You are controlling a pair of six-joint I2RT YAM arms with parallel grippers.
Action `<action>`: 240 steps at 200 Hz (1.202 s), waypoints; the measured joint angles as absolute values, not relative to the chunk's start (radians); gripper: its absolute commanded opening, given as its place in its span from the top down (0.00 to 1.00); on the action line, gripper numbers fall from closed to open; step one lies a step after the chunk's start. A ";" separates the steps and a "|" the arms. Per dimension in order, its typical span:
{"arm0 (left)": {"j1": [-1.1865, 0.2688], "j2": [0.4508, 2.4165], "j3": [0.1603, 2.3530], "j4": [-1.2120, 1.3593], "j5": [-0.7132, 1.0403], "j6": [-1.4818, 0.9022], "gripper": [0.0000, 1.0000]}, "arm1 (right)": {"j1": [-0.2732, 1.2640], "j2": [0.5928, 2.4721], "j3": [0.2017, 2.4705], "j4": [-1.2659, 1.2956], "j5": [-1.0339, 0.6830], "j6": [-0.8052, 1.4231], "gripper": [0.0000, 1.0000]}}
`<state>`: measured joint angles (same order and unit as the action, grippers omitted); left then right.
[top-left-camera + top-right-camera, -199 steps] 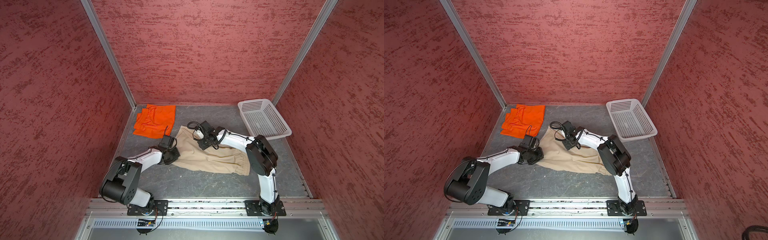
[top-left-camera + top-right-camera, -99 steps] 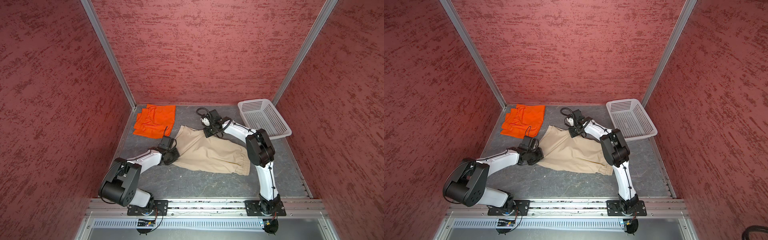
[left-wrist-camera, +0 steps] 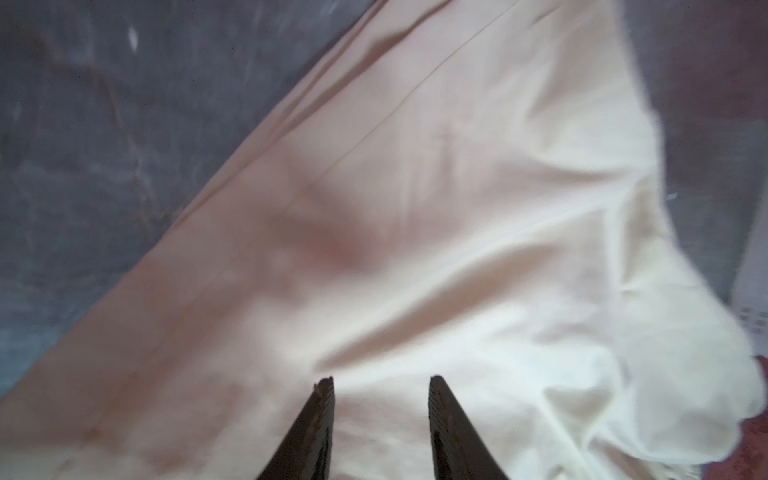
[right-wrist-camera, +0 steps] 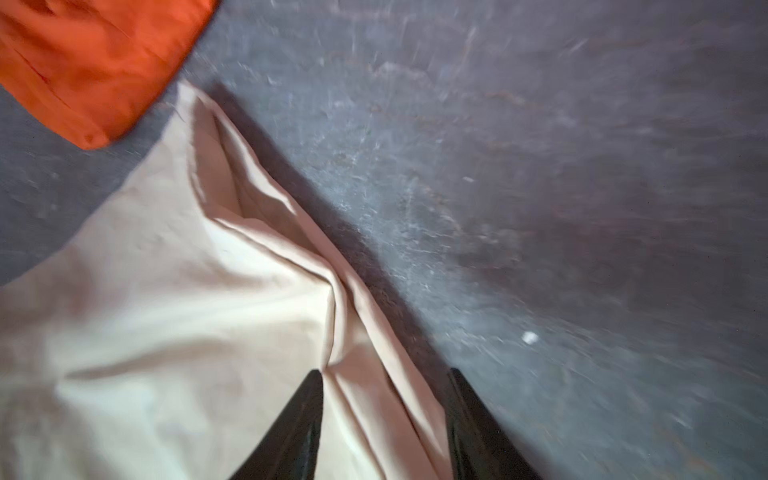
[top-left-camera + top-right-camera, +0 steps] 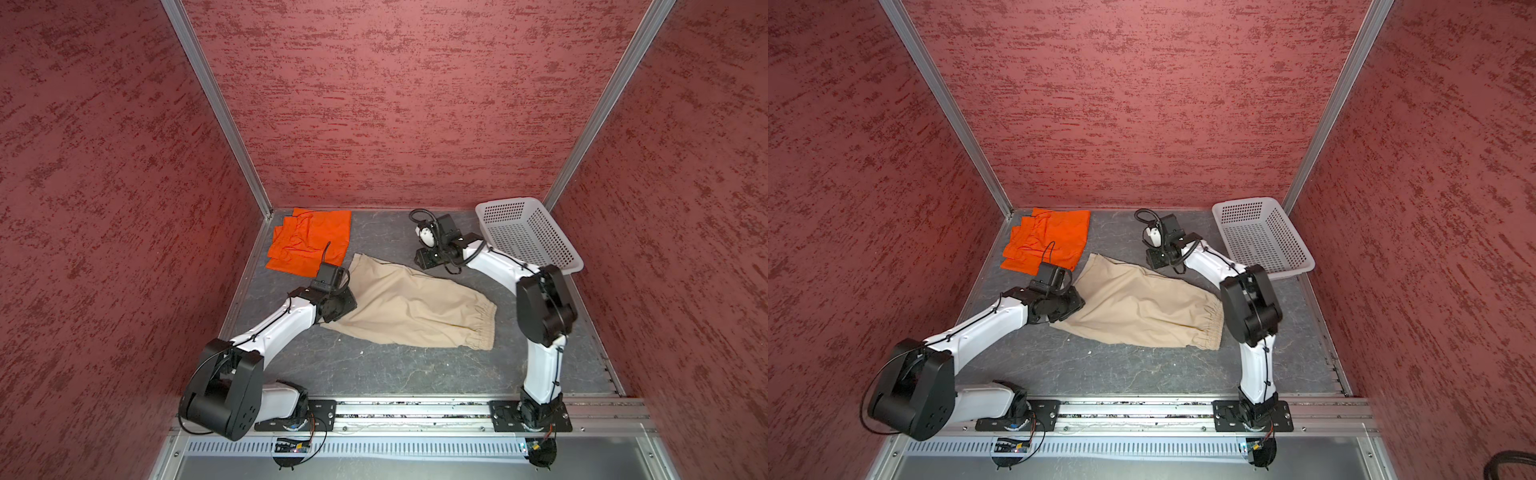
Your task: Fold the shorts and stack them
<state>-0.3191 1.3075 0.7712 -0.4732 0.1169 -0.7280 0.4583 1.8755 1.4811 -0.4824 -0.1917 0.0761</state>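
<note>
The beige shorts (image 5: 411,307) lie spread across the middle of the table (image 5: 374,374). The orange shorts (image 5: 309,243) sit folded in its far left corner, just beside them. The left gripper (image 3: 380,380) hangs over the beige pair's left end, jaws partly open with loose cloth beneath, while the right gripper (image 4: 385,372), also partly open and gripping nothing, straddles their far edge.
</note>
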 measured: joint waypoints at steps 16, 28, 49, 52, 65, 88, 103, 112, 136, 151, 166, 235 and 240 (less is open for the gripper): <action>-0.319 1.313 0.830 -0.445 0.131 -0.715 0.70 | 0.449 1.703 1.377 -0.432 -0.216 0.133 0.70; -0.322 1.337 0.860 -0.422 0.142 -0.712 0.75 | 0.447 1.591 1.280 -0.379 -0.257 0.186 0.77; -0.337 1.412 0.878 -0.386 0.153 -0.726 0.83 | 0.449 1.460 1.070 -0.277 -0.332 0.308 0.88; -0.339 1.424 0.876 -0.383 0.154 -0.733 0.84 | 0.449 1.446 1.039 -0.267 -0.339 0.331 0.89; -0.351 1.464 0.857 -0.372 0.154 -0.753 0.89 | 0.452 1.403 0.889 -0.218 -0.369 0.414 0.92; -0.365 1.501 0.796 -0.366 0.148 -0.789 0.96 | 0.451 1.353 0.692 -0.195 -0.383 0.533 0.95; -0.369 1.509 0.757 -0.368 0.139 -0.809 0.98 | 0.440 1.338 0.628 -0.191 -0.384 0.584 0.96; -0.371 1.509 0.734 -0.368 0.131 -0.823 0.99 | 0.426 1.339 0.609 -0.186 -0.385 0.608 0.97; -0.373 1.477 0.673 -0.355 0.112 -0.855 0.99 | 0.360 1.351 0.577 -0.169 -0.384 0.638 0.97; -0.380 1.425 0.620 -0.340 0.106 -0.884 0.99 | 0.315 1.386 0.572 -0.170 -0.376 0.639 0.97; -0.393 1.366 0.566 -0.330 0.106 -0.912 0.99 | 0.279 1.431 0.572 -0.172 -0.367 0.629 0.98; -0.376 1.095 0.524 -0.447 0.099 -0.878 0.60 | 0.252 1.494 0.610 -0.175 -0.383 0.503 0.96; -0.352 1.088 0.541 -0.444 0.105 -0.839 0.59 | 0.252 1.492 0.610 -0.177 -0.386 0.493 0.96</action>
<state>-0.3515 1.0878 0.5411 -0.4442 0.1051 -0.8394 0.2516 1.4918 0.6102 -0.1772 -0.3859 0.4927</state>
